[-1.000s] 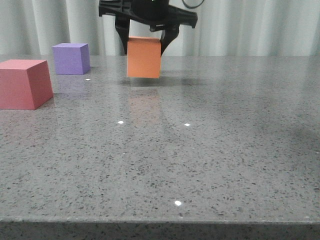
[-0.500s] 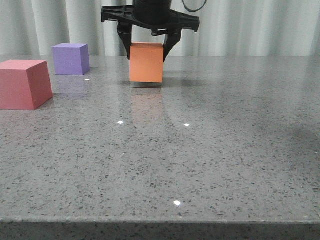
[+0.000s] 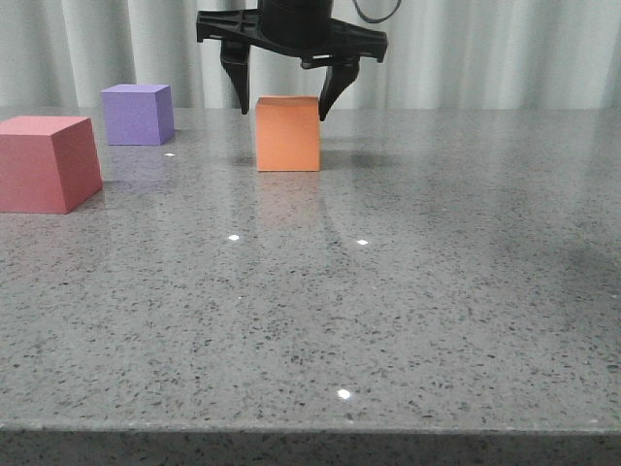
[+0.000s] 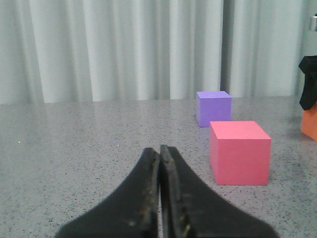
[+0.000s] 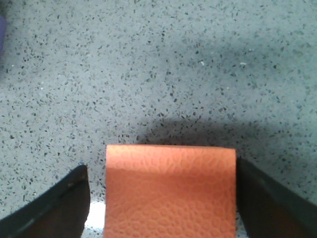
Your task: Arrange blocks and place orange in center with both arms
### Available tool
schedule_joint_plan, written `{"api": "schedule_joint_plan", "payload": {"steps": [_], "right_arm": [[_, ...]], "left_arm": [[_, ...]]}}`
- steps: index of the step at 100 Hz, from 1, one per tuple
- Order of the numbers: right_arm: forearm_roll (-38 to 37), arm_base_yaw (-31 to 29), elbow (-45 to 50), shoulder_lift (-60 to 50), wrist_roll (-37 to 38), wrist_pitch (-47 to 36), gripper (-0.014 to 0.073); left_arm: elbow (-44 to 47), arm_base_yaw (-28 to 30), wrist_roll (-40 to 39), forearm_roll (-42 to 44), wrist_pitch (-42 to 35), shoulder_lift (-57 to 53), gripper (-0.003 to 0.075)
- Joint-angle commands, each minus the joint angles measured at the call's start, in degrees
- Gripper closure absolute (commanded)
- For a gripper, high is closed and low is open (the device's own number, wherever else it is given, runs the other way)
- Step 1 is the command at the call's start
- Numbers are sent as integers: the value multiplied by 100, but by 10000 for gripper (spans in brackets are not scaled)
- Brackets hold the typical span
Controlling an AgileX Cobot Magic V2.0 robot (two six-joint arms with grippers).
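The orange cube [image 3: 288,136] rests on the grey table [image 3: 388,311], near the middle at the back. My right gripper [image 3: 284,110] hangs over it, open, one finger on each side with a gap to the cube. The right wrist view shows the orange cube [image 5: 170,193] between the spread fingers [image 5: 59,203]. The red-pink cube [image 3: 47,163] sits at the left, and the purple cube [image 3: 138,115] stands behind it. In the left wrist view my left gripper [image 4: 159,148] is shut on nothing, low over the table, short of the red-pink cube [image 4: 240,153] and purple cube [image 4: 214,108].
Pale curtains [image 3: 485,53] hang behind the table's far edge. The table's front edge [image 3: 310,429] runs along the bottom of the front view. In the left wrist view a sliver of the orange cube [image 4: 310,124] shows at the frame's edge.
The orange cube came down from above the table and now rests on it. The right gripper's fingers have spread apart and let it go.
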Motion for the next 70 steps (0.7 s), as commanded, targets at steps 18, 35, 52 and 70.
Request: {"api": "schedule_joint_plan", "payload": {"steps": [18, 35, 52, 70], "right_arm": [[-193, -5, -194, -401, -9, -213, -11], [-240, -78, -211, -548, -216, -131, -11], [-85, -308, -214, -902, -855, -121, -11], [292, -819, -214, -1358, -1587, -121, -11]], "left_arm": [[238, 3, 2, -2, -425, -178, 739], [238, 3, 2, -2, -425, -178, 739], [238, 3, 2, -2, -425, -178, 739], [238, 3, 2, -2, -425, -178, 739]]}}
